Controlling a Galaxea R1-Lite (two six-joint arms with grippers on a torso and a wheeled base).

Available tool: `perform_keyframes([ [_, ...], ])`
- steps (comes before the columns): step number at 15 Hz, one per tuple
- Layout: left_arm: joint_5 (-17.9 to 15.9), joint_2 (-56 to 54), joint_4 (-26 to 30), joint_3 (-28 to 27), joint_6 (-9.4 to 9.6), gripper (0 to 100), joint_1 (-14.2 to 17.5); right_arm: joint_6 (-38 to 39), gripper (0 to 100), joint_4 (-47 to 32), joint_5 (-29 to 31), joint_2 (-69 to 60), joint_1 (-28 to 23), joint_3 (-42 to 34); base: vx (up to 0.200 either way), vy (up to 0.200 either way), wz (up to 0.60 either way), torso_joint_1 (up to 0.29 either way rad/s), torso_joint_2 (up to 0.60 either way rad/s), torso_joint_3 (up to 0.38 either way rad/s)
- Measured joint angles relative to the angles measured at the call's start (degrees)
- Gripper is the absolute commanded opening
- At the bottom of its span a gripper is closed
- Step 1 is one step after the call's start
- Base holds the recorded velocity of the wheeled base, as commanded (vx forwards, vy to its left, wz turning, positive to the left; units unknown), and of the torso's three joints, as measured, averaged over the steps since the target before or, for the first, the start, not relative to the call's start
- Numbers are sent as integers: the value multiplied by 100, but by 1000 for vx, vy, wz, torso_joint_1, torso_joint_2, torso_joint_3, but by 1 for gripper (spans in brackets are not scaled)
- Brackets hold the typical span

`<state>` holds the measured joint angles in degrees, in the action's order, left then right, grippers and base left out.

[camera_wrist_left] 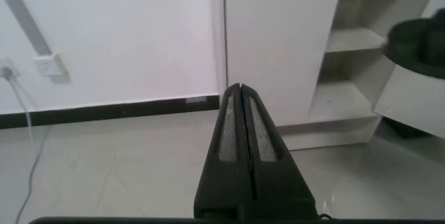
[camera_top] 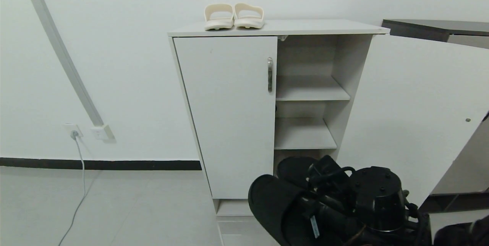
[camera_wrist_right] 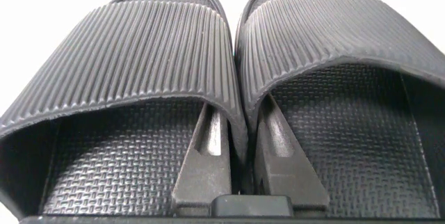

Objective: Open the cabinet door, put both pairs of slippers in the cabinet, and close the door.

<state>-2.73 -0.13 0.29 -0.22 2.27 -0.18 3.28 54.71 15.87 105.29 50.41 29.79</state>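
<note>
**A:** What is furthest left?
**B:** A wall socket (camera_top: 72, 129) with a grey cable (camera_top: 82, 177) trailing down to the floor.

**A:** And the left gripper (camera_wrist_left: 240, 93)?
**B:** It hangs low over the floor, facing the cabinet (camera_top: 275, 27). Its fingers are pressed together with nothing between them.

**A:** Now the cabinet itself.
**B:** The left door (camera_top: 229, 116) is closed, and its metal handle (camera_top: 270, 74) is at the inner edge. The cream slippers (camera_top: 233, 16) sit side by side on the cabinet top, above that door and against the wall. To the right of the handle the cabinet stands open, showing the upper shelf (camera_top: 311, 89) and the lower shelf (camera_top: 303, 135).

**A:** Where are the black slippers (camera_top: 275, 200)?
**B:** Low down, in front of the open half and below the lower shelf. I cannot tell whether they are inside the bottom compartment.

**A:** Who holds them?
**B:** The right gripper (camera_wrist_right: 240, 113). One finger goes into each slipper, and together they pinch the two inner walls.

**A:** And further right?
**B:** The right door (camera_top: 416, 116) is swung wide open, and a piece of dark furniture (camera_top: 435, 26) stands behind it.
</note>
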Motion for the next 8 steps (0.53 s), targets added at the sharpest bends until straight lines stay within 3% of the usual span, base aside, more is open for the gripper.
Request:
perform_keyframes([
  [3, 9, -2, 2, 11, -2, 0, 0, 503, 0, 33, 1937, 581, 229, 798, 0, 0, 0, 0, 0, 0],
  [5, 6, -2, 2, 12, 2, 0, 0, 783, 0, 33, 2904, 1039, 243, 1386, 0, 0, 0, 0, 0, 0],
  [7, 11, 0, 2, 12, 2, 0, 0, 1018, 0, -17, 3123, 1353, 52, 1727, 0, 0, 0, 0, 0, 0],
  [8, 9, 0, 4, 12, 0, 0, 0, 1054, 0, -44, 3145, 1475, -46, 1802, 0, -200, 0, 2, 2, 2],
])
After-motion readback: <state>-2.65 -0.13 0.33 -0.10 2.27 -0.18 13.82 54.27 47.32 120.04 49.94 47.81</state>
